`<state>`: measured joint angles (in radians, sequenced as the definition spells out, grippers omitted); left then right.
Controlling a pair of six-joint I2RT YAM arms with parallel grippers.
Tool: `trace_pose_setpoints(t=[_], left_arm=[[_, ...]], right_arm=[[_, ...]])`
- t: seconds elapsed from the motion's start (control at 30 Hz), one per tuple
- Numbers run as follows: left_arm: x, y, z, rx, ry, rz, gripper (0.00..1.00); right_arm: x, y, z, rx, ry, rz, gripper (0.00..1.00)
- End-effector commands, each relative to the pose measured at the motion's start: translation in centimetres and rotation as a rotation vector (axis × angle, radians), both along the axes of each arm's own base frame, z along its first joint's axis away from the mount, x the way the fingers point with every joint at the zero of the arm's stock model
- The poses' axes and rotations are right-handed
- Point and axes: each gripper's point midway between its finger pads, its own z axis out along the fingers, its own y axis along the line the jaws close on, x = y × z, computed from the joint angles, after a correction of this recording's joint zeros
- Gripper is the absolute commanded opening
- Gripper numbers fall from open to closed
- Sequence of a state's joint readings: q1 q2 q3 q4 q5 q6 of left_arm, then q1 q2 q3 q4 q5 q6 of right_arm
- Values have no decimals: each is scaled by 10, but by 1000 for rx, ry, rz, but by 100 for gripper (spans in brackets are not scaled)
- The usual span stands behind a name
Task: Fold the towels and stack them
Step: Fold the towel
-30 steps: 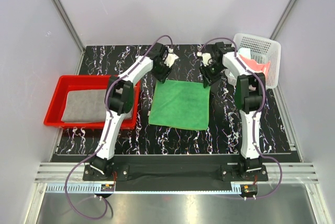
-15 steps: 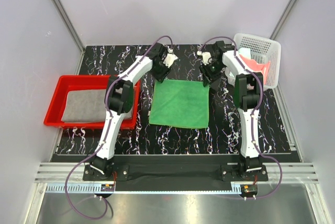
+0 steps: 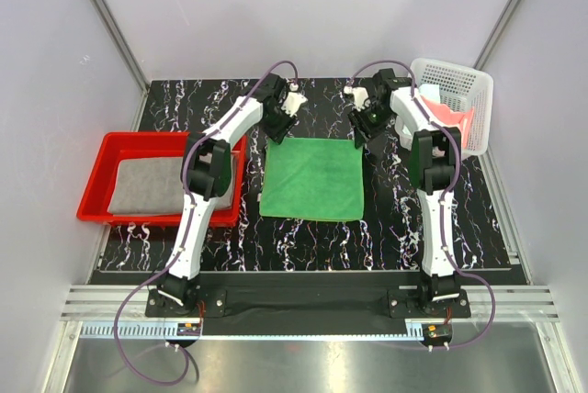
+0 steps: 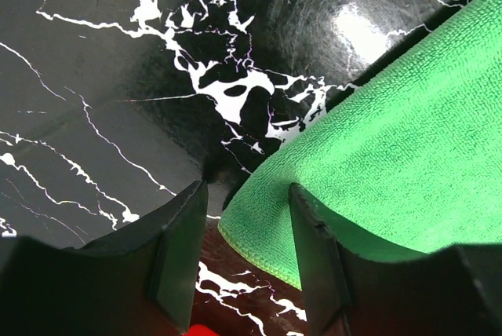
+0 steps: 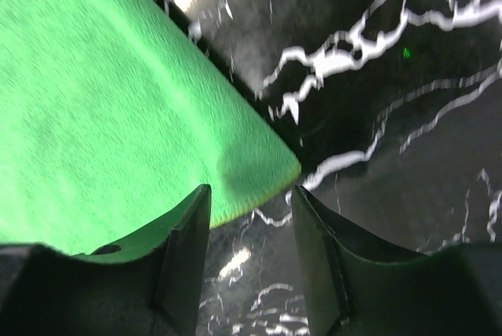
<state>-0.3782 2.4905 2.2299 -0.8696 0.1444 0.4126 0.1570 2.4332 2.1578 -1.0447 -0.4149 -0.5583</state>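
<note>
Left gripper [image 4: 247,195] hangs with jaws parted at the 11 o'clock corner of the bright green towel [image 3: 312,177], gripping nothing. Right gripper [image 5: 249,195] is equally slack at the 1 o'clock corner. That towel lies flat mid-table. At 9 o'clock the grey towel [image 3: 152,184] sits in the red tray [image 3: 99,151], and at 2 o'clock the salmon-pink towel [image 3: 450,114] is in the white basket [image 3: 459,76].

1. The left arm [image 3: 196,218] is standing up from its base at lower left of the top view, its forearm angling toward upper centre.
2. The left gripper [image 3: 277,129] is pointing down, its fingers [image 4: 180,250] standing apart.
3. The right arm [image 3: 439,218] is mirroring that pose from lower right.
4. The right gripper [image 3: 361,129] is pointing down too, its fingers [image 5: 184,250] likewise standing parted.
</note>
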Motion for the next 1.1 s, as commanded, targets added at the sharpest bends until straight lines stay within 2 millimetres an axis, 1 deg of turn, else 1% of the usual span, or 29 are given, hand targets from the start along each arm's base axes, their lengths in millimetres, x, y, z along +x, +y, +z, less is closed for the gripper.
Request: trace_pose_setpoints(t=[0.0,0.1,0.17,0.27,0.37,0.47,0.63,0.67,0.77,0.9,0.97,1.0,1.03,1.07], left_arm=[[11,1,47,-31,-101,-1,51],[15,6,51,-12,-123,6,51],[18,13,53,8,-136,20,48],[16,19,53,19,-127,22,48],[17,22,57,7,-129,27,47],[15,25,55,5,-121,25,46],[12,23,44,-9,-87,11,45],[10,22,37,-8,-68,6,45],[5,17,29,-27,-35,-5,45],[3,16,22,-33,-15,-12,44],[2,15,19,-34,-7,-15,40],[3,16,19,-32,-7,-18,39],[2,15,18,-31,-5,-19,38],[1,16,16,-28,3,-19,35]], right_arm=[[15,11,9,73,-48,39,52],[17,9,2,58,-45,42,50],[18,8,-1,48,-45,41,49],[21,6,-5,37,-50,36,48],[25,5,-5,36,-56,31,48],[26,6,-5,38,-61,38,47],[26,8,-6,43,-62,45,47],[27,8,-5,48,-65,46,46],[27,8,-7,48,-65,55,46],[27,5,-9,37,-69,63,42],[30,4,-8,31,-83,65,42],[31,4,-9,22,-84,64,44],[33,4,-8,21,-93,64,49],[36,3,-7,19,-106,60,51]])
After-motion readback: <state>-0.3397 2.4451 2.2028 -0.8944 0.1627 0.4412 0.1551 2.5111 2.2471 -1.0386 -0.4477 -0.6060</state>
